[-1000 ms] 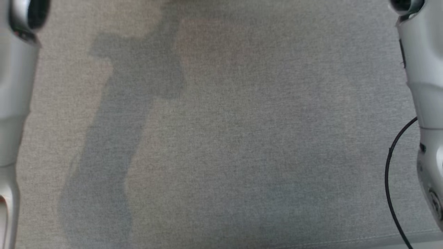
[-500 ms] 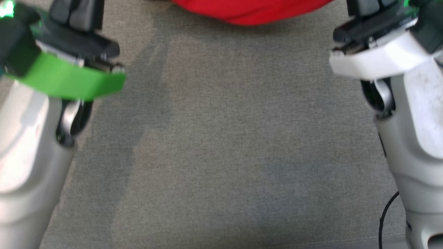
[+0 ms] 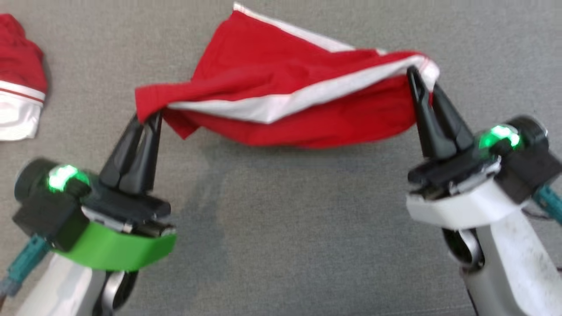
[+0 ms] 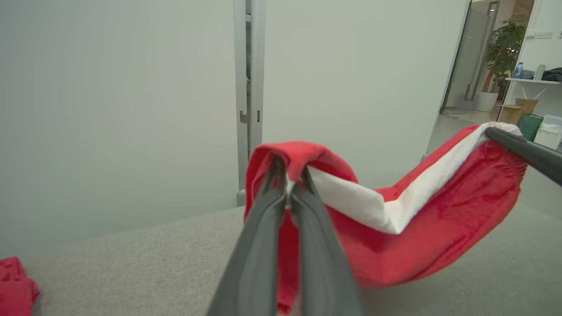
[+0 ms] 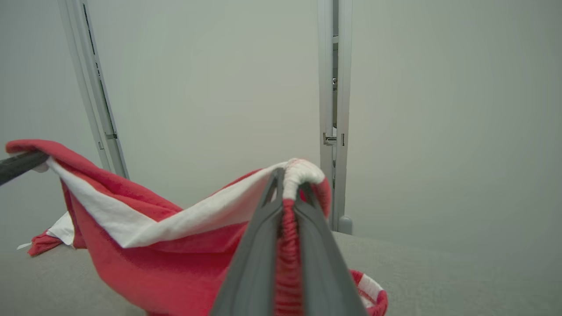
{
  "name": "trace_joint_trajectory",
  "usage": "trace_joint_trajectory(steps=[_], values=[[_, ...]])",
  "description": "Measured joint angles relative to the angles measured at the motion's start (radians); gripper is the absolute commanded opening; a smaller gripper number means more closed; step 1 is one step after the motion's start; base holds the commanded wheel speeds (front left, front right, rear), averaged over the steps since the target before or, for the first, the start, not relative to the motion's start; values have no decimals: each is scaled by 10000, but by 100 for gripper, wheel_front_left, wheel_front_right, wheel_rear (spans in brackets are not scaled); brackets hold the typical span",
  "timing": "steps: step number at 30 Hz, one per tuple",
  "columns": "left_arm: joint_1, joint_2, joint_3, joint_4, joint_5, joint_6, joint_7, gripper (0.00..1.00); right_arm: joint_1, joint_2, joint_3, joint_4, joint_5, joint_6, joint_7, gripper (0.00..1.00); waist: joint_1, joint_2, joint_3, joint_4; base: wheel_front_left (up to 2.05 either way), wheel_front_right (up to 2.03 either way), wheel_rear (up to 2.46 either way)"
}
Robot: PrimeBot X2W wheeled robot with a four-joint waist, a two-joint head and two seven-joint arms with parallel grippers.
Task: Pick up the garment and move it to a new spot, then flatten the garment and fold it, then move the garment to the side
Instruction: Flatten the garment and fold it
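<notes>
The garment (image 3: 281, 87), red with a white band, hangs stretched between my two grippers above the grey fabric surface (image 3: 285, 245). My left gripper (image 3: 149, 117) is shut on its left end. On its right end, at the gathered red-and-white hem, my right gripper (image 3: 419, 75) is shut. In the left wrist view the left gripper (image 4: 287, 177) pinches a red fold, and the garment (image 4: 421, 237) sags toward the right gripper's fingers (image 4: 527, 152). In the right wrist view the right gripper (image 5: 287, 182) clamps the ribbed hem, with the garment (image 5: 167, 263) drooping to the left.
A second red-and-white garment (image 3: 17, 79) lies bunched at the far left of the surface and appears again (image 4: 13, 285) low in the left wrist view. Pale wall panels (image 5: 219, 87) stand behind the surface. A doorway with a plant (image 4: 500, 61) opens at the right.
Both arms have drawn back, so the head picture changed from bare grey surface and forearms to both grippers with the garment strung between them. Both grippers stay shut.
</notes>
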Motion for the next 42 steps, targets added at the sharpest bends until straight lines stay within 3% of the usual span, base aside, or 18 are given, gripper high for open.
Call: trace_joint_trajectory(steps=[8,17,23,31,42], values=[[2074,236,-194,-1081,-259,562,184,0,2594,251,-40,-545,42,0,0,0,0,0,-1251,-52,0,0,0],[2738,539,-288,-940,-986,522,959,0,3915,453,-109,-82,291,0,-15,0,0,0,-2057,-128,0,0,0],[1694,232,-531,541,-1446,-36,1384,0,3626,616,-236,1409,650,0,-15,0,0,0,-1685,-210,0,0,0],[-814,-752,-974,3480,-1741,-842,1751,0,2497,811,-690,2849,1116,0,-13,0,0,1,-904,-362,0,0,0],[-3717,-1812,-1593,6955,-1724,-1195,2140,0,1472,840,-692,3354,1569,0,-15,0,0,0,143,-823,0,0,0]])
